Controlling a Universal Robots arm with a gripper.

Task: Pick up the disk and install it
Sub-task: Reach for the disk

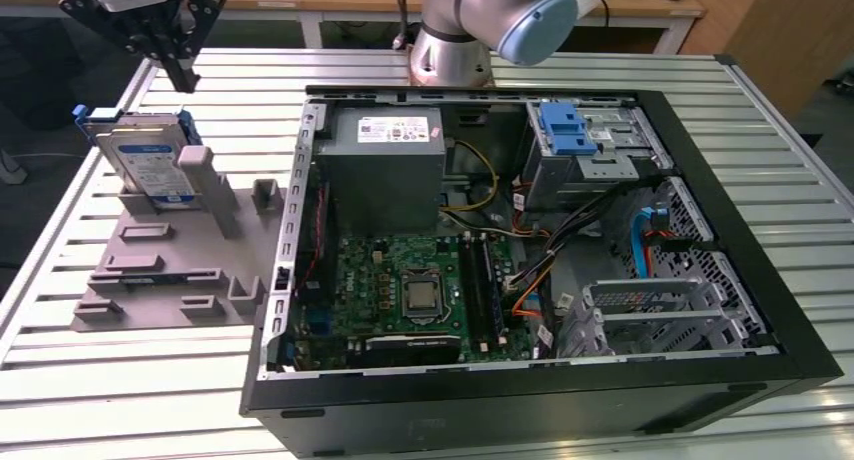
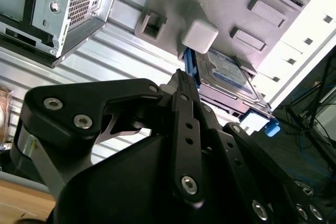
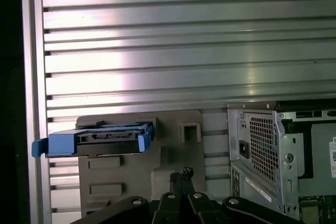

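Gripper [image 1: 183, 80], closed and empty, near the upright disk [image 1: 140, 165]

One disk [image 1: 150, 160], one grey holder [image 1: 174, 280], one open computer case [image 1: 534, 410].

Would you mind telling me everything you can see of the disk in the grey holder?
The disk is a flat silver-metal drive with a white-and-blue label and a blue plastic frame around its edges. It stands on edge, leaning slightly, in the grey holder, at the exterior view's left of the case. A post of the holder stands near one end of it. The hand is above it, apart.
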